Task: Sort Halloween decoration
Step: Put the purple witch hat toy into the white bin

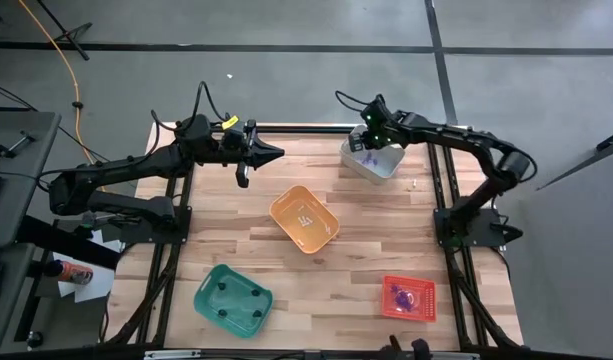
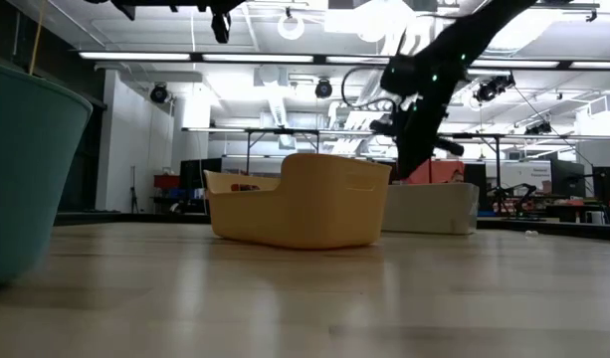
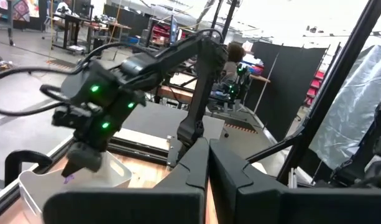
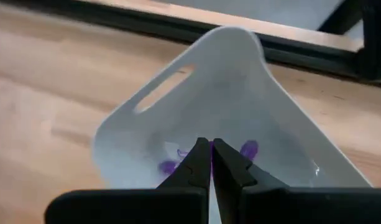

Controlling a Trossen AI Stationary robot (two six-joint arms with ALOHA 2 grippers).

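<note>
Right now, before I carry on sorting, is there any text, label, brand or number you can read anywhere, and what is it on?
No text can be read in any view.
Orange bin: pale marks inside, not readable as writing.
White bin under the right pincer: plain, only purple trinkets inside.
Green bin and red bin: no labels visible.
Can beside the table: print too small to read.
</note>
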